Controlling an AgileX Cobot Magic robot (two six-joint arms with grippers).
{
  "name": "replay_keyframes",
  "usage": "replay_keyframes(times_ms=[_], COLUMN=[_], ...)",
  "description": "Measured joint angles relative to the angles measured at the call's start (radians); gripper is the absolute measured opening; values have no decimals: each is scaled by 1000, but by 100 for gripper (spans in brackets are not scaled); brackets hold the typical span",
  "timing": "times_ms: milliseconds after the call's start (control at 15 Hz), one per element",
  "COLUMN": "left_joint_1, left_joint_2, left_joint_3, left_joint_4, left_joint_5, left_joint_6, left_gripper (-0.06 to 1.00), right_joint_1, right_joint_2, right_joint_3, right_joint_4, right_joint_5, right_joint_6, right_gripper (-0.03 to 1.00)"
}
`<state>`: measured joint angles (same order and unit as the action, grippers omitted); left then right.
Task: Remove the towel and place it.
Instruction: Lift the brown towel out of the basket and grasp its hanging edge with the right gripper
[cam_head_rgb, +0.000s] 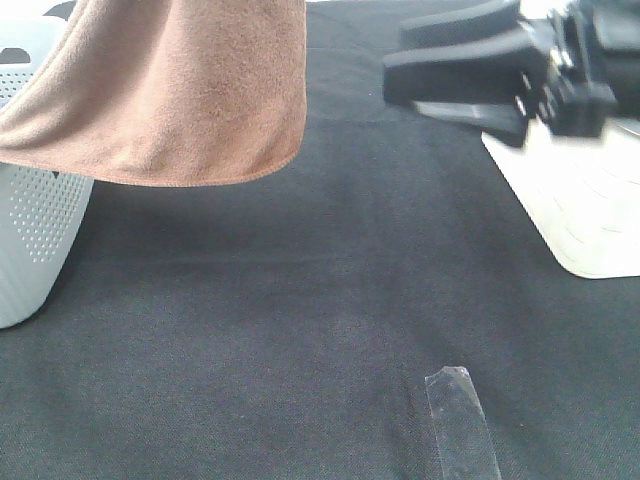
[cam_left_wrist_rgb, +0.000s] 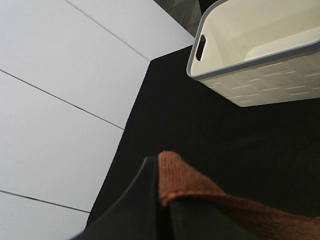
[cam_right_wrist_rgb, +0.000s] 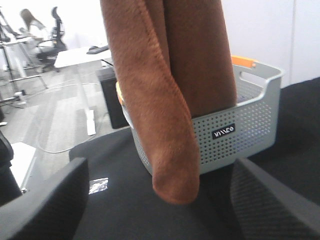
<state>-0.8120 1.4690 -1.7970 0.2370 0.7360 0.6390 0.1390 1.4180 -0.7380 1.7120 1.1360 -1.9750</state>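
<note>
Towel pinched in clenched left gripper, draped near perforated basket; right gripper spread wide.

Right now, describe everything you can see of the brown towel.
The towel is rust-brown, nappy terry-like cloth with a stitched hem along its edges. It hangs in loose vertical folds, its rounded lower end off the black table covering. The left gripper is shut on one hemmed edge, and nothing else grips it. It hangs in front of the grey perforated basket; whether it brushes the basket's rim is unclear. No tag shows.
</note>
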Motion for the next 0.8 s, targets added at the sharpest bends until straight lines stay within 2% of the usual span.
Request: replay_keyframes(times_ms=[133, 267, 400, 533, 667, 800], left_joint_1=[0, 0, 0, 0, 0, 0], left_joint_2=[0, 0, 0, 0, 0, 0], left_joint_3=[0, 0, 0, 0, 0, 0], left_joint_4=[0, -1, -2, -4, -8, -8], left_joint_5=[0, 0, 0, -2, -5, 0], left_joint_6=[0, 0, 0, 0, 0, -2], left_gripper=[0, 0, 0, 0, 0, 0], right_joint_1=[14, 101, 168, 216, 280, 302], right_joint_2=[52, 179, 251, 279, 281, 282], right_joint_3=[-52, -160, -213, -236, -237, -237], right_joint_4=[-14, -82, -105, -105, -103, -99], right_joint_5=[20, 29, 10, -11, -72, -84], right_joint_6=[20, 67, 99, 104, 103, 103], right_gripper=[75, 75, 75, 75, 75, 75])
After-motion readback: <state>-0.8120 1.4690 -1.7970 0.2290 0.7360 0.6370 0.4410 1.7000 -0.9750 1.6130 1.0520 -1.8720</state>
